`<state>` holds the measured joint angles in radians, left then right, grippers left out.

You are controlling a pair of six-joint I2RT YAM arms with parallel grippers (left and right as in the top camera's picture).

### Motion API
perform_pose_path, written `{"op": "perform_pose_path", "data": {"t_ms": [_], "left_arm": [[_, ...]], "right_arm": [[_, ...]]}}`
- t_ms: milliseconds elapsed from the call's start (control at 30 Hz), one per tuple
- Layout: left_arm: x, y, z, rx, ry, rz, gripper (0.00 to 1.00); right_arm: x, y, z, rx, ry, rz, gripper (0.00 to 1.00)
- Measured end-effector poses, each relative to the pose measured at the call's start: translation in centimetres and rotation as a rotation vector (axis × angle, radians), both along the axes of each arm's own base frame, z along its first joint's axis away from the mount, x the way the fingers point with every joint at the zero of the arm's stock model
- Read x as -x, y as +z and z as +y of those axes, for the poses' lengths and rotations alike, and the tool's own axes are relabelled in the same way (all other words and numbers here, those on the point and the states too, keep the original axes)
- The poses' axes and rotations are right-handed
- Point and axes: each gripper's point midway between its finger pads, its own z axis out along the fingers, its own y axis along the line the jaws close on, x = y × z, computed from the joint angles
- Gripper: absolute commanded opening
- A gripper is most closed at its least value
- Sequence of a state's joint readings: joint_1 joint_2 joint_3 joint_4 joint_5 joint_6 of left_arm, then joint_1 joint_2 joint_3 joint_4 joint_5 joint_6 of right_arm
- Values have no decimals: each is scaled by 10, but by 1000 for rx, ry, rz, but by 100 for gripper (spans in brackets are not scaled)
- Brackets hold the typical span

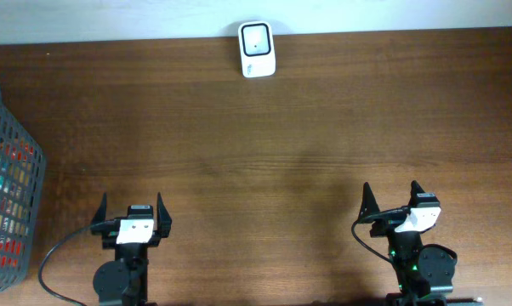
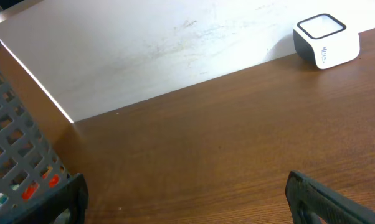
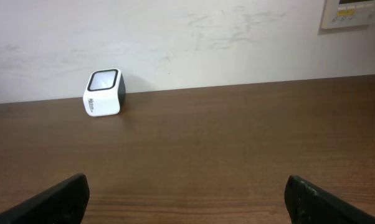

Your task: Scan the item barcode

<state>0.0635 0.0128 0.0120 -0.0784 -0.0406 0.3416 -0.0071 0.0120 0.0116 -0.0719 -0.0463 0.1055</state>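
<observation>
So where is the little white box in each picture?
Overhead: the white box is at the top middle, on the table's far edge.
Left wrist: the box is in the top right corner.
Right wrist: the box is on the upper left, by the wall.
Shared landmark: the line where the brown table meets the pale wall; the box sits beside it in all three.

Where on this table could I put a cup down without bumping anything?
The wide middle of the table is bare, between the white box at the far edge and the left tool and right tool at the near edge. Only the left edge is crowded, by the grey basket.
</observation>
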Motion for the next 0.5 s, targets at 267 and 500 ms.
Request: {"op": "perform_pose_path", "data": {"t_ms": [267, 500], "left_arm": [[0, 0, 0, 0, 0, 0, 99], [0, 0, 0, 0, 0, 0, 99]], "right_arm": [[0, 0, 9, 1, 37, 0, 99], [0, 0, 9, 0, 37, 0, 99]]}}
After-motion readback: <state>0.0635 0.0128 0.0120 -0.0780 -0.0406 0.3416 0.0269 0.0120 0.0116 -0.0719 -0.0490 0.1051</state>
